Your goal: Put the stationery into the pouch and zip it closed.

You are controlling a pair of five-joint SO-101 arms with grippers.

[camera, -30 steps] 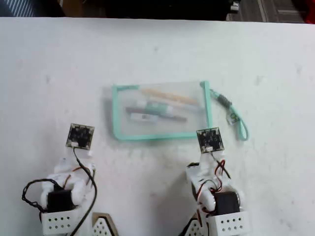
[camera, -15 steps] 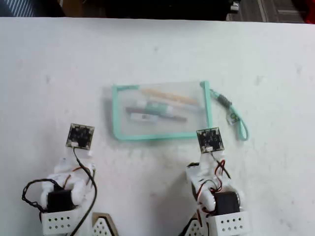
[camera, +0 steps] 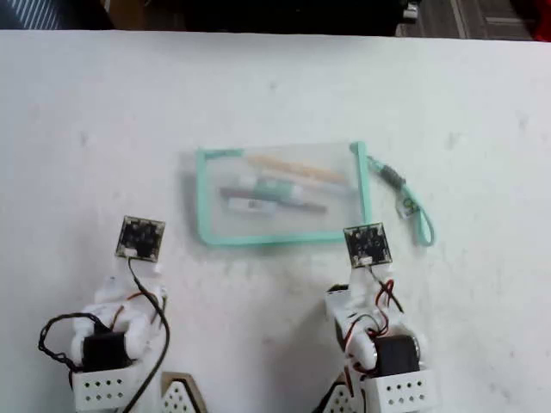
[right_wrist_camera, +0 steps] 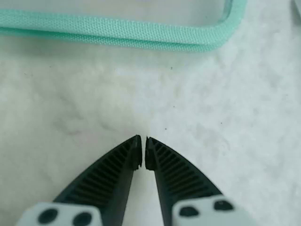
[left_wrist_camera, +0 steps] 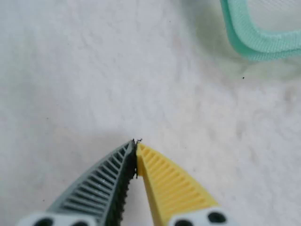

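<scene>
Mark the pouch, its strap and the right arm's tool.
pouch (camera: pixel 267 240), high view, on the teal edge nearest the arms.
strap (camera: pixel 390 175), high view, on the dark section beside the pouch's corner.
right tool (right_wrist_camera: pixel 143 141), right wrist view, midway between its black fingertips, which are closed over the table.

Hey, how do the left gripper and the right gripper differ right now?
Colour: the left gripper has one grey jaw and one yellow; the right gripper has two black jaws. Position: the left gripper sits off a corner of the pouch; the right gripper faces a long edge of it. Shared: both are shut, empty and clear of the pouch.
</scene>
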